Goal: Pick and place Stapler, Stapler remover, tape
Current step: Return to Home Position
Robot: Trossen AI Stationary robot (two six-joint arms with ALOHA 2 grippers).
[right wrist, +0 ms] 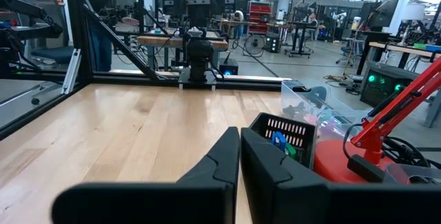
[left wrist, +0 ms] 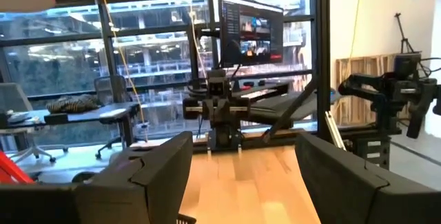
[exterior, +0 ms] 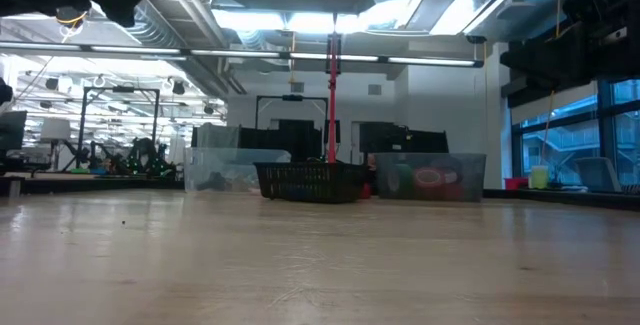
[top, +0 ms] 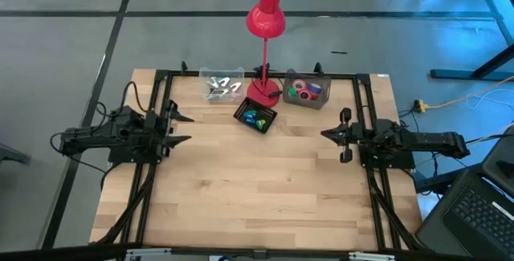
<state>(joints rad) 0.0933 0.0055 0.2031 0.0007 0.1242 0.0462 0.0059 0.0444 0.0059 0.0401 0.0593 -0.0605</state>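
Away at the far edge of the surface (top: 257, 189), the tape rolls (top: 303, 92) lie in the gray bin (top: 321, 102) beside the red lamp (top: 265, 20) (a black basket (top: 241, 113) and a clear bin (top: 207, 79) crowd its base). At opposite sides, the left gripper (top: 186, 128) has its fingers apart and the right gripper (top: 324, 133) has its fingers together.

We see a matte-black jointed left arm (top: 112, 142) and right arm (top: 409, 143), each ending in two broad wedge-shaped black fingers (left wrist: 148, 176); thin black cables (top: 58, 143) loop off the left arm.
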